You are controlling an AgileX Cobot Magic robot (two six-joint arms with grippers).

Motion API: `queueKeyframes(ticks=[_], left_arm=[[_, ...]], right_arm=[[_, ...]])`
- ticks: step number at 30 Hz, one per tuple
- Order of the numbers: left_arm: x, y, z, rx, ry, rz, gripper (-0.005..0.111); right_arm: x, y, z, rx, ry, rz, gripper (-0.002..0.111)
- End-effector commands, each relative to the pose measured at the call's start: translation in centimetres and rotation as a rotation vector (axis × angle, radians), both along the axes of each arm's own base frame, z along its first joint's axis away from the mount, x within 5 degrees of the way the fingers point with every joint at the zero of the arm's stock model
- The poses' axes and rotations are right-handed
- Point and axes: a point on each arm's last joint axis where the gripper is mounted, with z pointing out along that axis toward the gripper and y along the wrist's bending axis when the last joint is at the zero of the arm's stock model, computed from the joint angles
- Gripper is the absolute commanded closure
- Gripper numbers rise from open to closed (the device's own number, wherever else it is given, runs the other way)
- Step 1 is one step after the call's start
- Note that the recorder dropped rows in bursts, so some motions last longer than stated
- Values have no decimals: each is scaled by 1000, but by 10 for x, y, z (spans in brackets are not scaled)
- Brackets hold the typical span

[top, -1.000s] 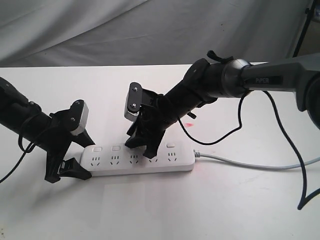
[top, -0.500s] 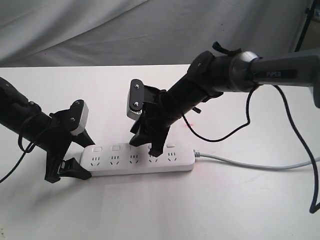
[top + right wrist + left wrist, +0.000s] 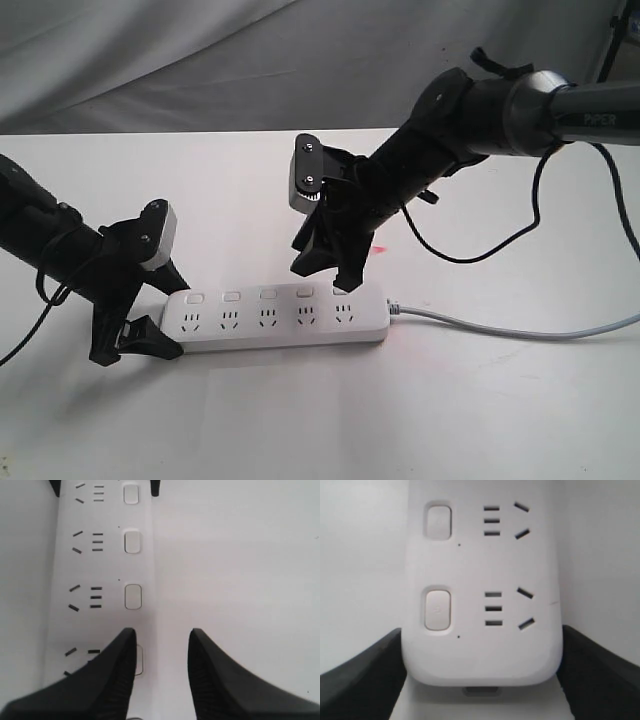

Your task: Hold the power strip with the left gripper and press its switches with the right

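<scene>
The white power strip (image 3: 275, 320) lies flat on the table, its grey cable (image 3: 500, 328) running off to the right. Five switches (image 3: 268, 294) line its far edge. My left gripper (image 3: 180, 318) is shut on the strip's left end, one finger on each long side (image 3: 481, 632). Two switches (image 3: 437, 610) show in the left wrist view. My right gripper (image 3: 325, 275) hangs open just above the strip's right part, touching nothing. In the right wrist view (image 3: 161, 636) one finger (image 3: 120, 665) half covers a switch (image 3: 140, 660); three more switches (image 3: 133, 596) lie beyond.
The white table (image 3: 450, 420) meets a grey cloth backdrop (image 3: 200, 60) behind. A black cable (image 3: 470, 250) loops down from the right arm. A small red spot (image 3: 380, 248) marks the table behind the strip. A dark stand leg (image 3: 605, 60) is at the top right.
My right gripper has lifted off the strip near the fourth switch and moved up and to the right. The left gripper and the strip have stayed put.
</scene>
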Motion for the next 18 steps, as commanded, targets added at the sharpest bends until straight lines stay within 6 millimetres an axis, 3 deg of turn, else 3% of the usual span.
queueKeyframes(ticks=[1,8,18], left_arm=[[0,-1,1,4,-5,0,35],[0,-1,1,4,-5,0,35],[0,-1,1,4,-5,0,35]], right_arm=[[-1,-2,-6,-6,18,-1,75],[2,-1,-21,-6,42,-21,75],[4,-2,-21,-10,21,-37,75]])
